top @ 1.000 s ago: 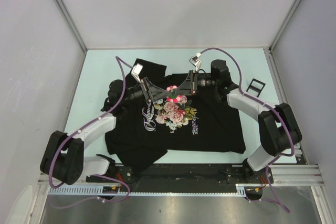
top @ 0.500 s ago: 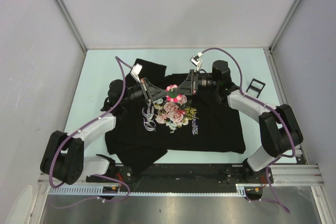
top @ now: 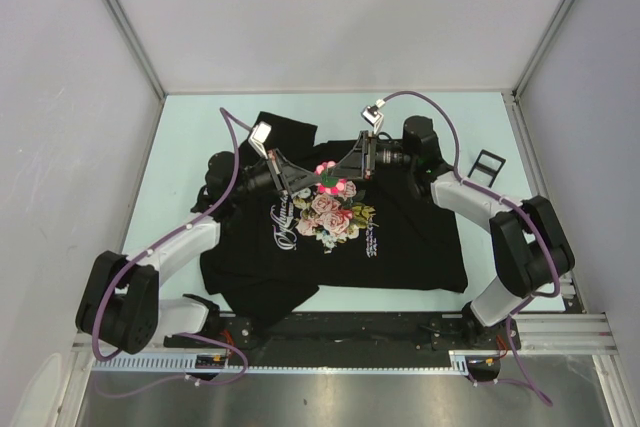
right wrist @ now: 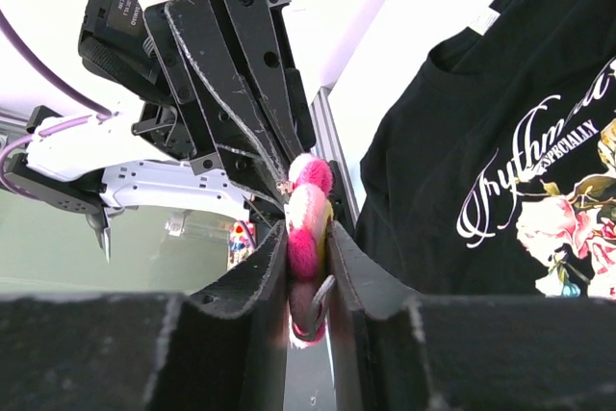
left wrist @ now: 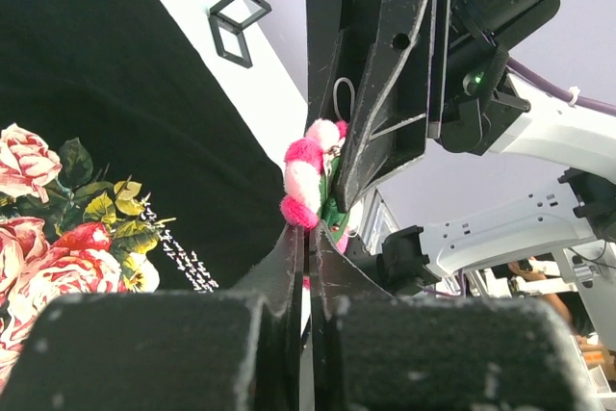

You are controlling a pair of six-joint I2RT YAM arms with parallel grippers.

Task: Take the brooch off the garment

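Note:
The garment [top: 400, 247], a black T-shirt with a rose print, lies flat on the table and also shows in the left wrist view [left wrist: 96, 64] and the right wrist view [right wrist: 539, 64]. The brooch [top: 326, 168], a small fluffy pink flower, hangs above the shirt's chest where the two grippers meet. My right gripper [right wrist: 308, 238] is closing on the brooch [right wrist: 306, 223], with a metal pin loop showing between its fingers. My left gripper [left wrist: 308, 238] is shut, its tips right at the lower edge of the brooch [left wrist: 300, 180]. From above, the left gripper [top: 318, 180] and right gripper [top: 340, 175] point tip to tip.
A small black wire-frame stand [top: 486, 165] sits on the pale green table [top: 200, 127] to the right of the shirt, behind the right arm. White walls close in the left, back and right sides.
The left gripper's jaws have closed at the brooch. Both arms have stayed nearly where they were, the right one drawing back slightly.

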